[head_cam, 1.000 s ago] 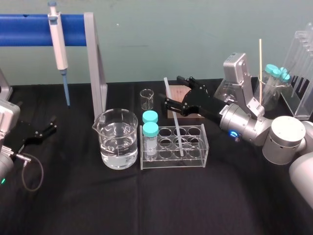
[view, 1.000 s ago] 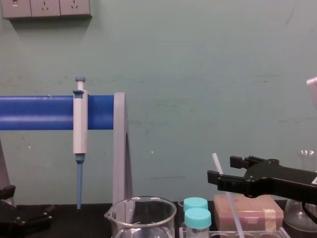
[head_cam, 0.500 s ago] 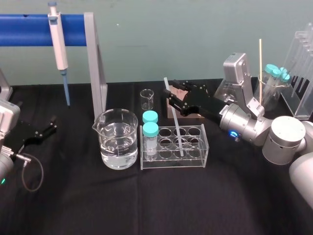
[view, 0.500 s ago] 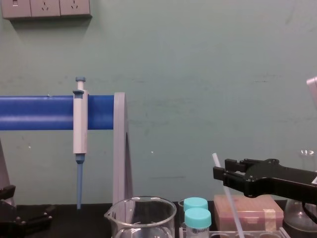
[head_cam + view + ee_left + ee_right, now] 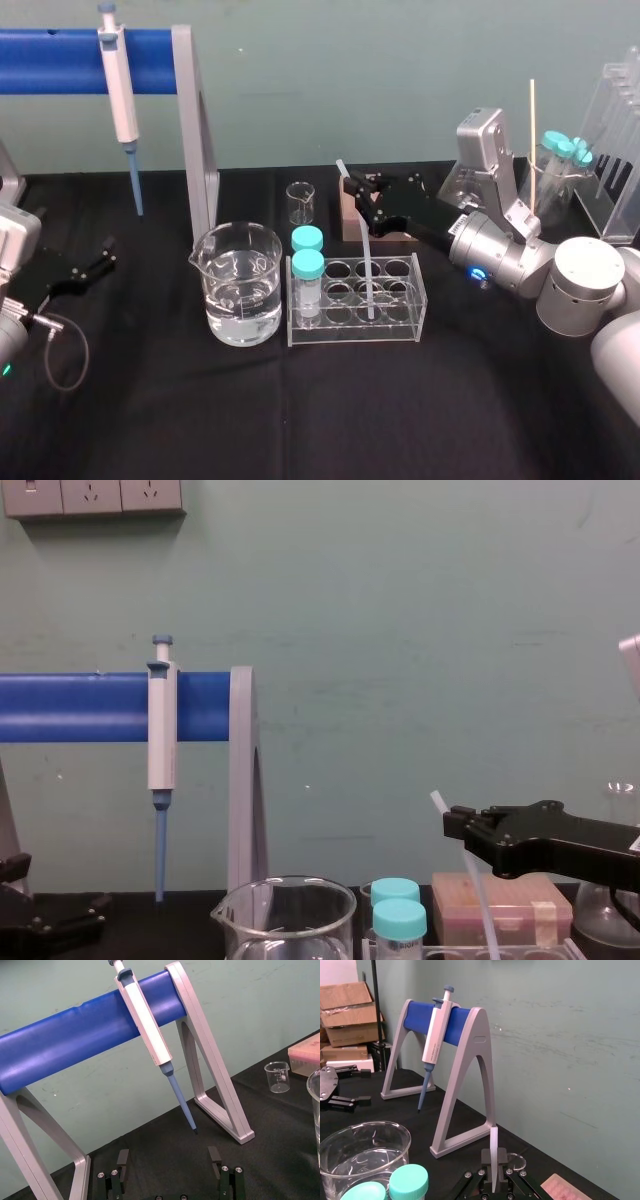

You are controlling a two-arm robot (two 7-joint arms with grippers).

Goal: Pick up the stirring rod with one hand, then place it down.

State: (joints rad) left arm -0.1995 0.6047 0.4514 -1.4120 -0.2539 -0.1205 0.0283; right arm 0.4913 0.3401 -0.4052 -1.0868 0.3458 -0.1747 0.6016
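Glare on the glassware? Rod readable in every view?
Head view: glints on the beaker, rod pale on black cloth; left gripper parked open at left. Chest view: rod faint against the green wall by the right gripper. Right wrist view: rod plain between shut fingers.

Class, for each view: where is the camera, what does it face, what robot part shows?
Head: high, looking down on the tube rack; both arms show, left gripper parked.
Chest: low, facing the wall; right gripper lower right.
Left wrist: faces the pipette; own open fingers.
Right wrist: shares that pipette; right gripper clamps stirring rod.
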